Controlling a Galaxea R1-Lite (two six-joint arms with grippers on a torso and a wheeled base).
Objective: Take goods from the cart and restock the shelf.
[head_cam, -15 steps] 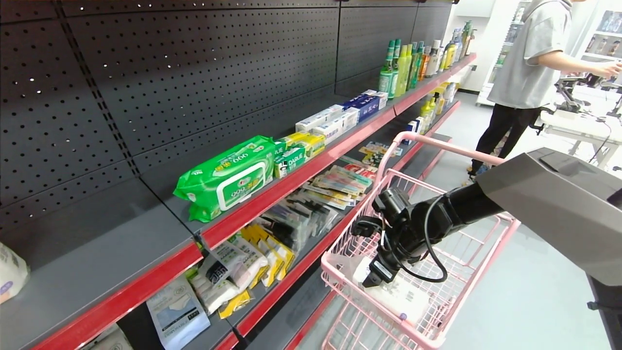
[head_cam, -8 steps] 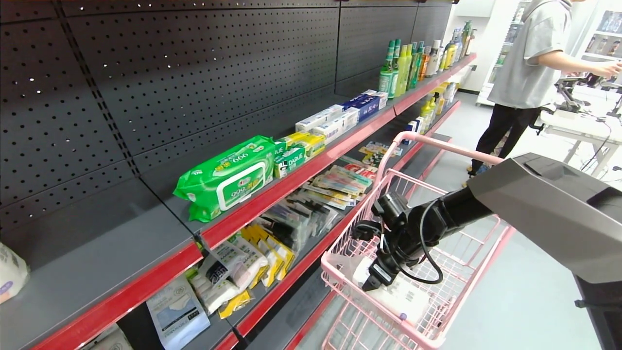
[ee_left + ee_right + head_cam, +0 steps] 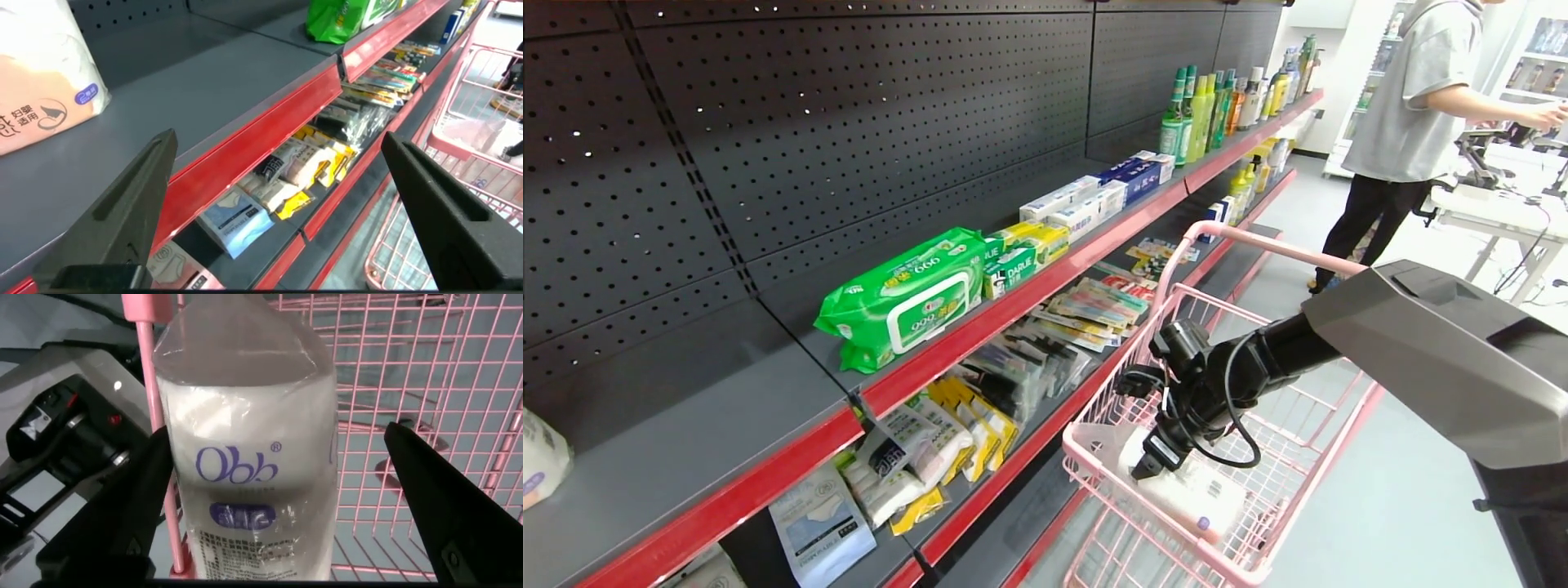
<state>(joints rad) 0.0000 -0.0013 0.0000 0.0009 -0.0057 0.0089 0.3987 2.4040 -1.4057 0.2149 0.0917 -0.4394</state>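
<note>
Foremost, white plastic-wrapped soft pack with purple print: lying in the near corner of the pink wire shopping cart, against the cart's side wire, one end toward the shelf.
Right gripper: down inside the cart at the pack's end; jaws wide, set either side of the pack, one jaw just beside its wrapper, the other well apart from it; nothing gripped.
Left gripper: held off the front edge of the grey metal shelf with red front lip; jaws wide, nothing between them.
Pale pink-and-white wrapped paper pack: on the same shelf board, at its near end.
Green wet-wipes pack with white flap: farther along that board, near the lip, well apart from the pale pack.
Small green and yellow boxes: just beyond the wipes.
Assorted flat packets: on the lower shelf, beside the cart.
</note>
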